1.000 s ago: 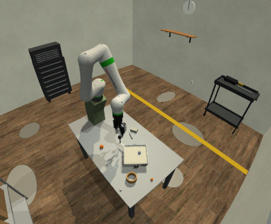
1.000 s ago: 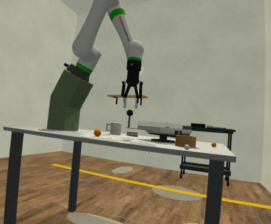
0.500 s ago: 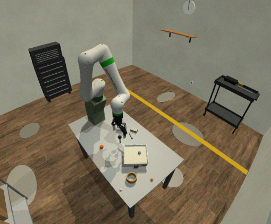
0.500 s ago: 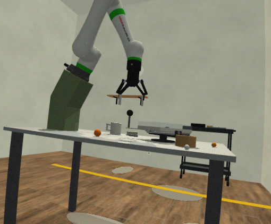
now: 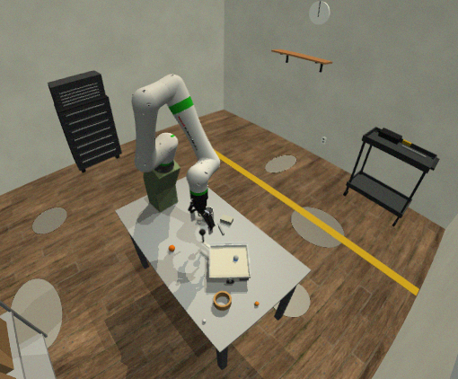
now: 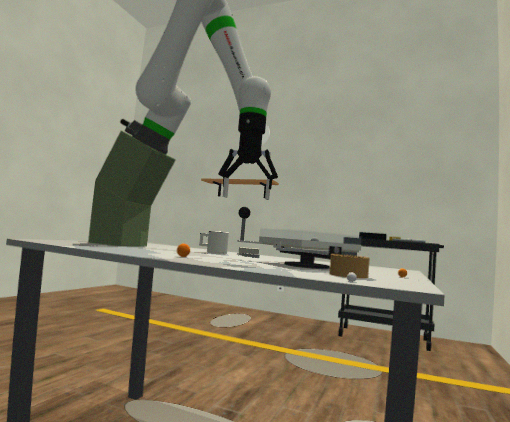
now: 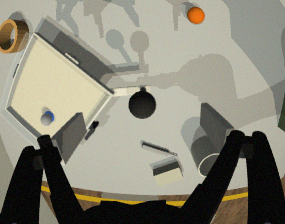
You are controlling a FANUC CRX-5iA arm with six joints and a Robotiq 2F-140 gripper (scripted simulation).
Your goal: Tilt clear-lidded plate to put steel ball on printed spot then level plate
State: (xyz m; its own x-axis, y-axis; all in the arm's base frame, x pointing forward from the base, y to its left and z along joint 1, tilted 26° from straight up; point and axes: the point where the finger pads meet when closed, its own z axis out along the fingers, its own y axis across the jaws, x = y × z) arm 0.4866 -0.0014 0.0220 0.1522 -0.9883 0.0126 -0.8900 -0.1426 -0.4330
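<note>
The clear-lidded plate (image 5: 228, 261) is a cream square tray on a black stand in the middle of the table. It also shows in the exterior view (image 6: 310, 237) and in the wrist view (image 7: 54, 90). The steel ball (image 5: 235, 258) lies on the plate toward its right side, over a blue spot (image 7: 46, 117). A lever with a black knob (image 6: 244, 212) stands upright beside the plate; the knob also shows in the wrist view (image 7: 142, 104). My gripper (image 6: 244, 192) hangs open and empty a little above the knob, clear of it.
On the table are an orange ball (image 5: 171, 248), a second small orange ball (image 5: 256, 304), a small white ball (image 5: 204, 321), a tape roll (image 5: 222, 299), a grey mug (image 6: 217, 242), a small block (image 5: 226, 219) and a thin stick (image 5: 221, 230). None touches the plate.
</note>
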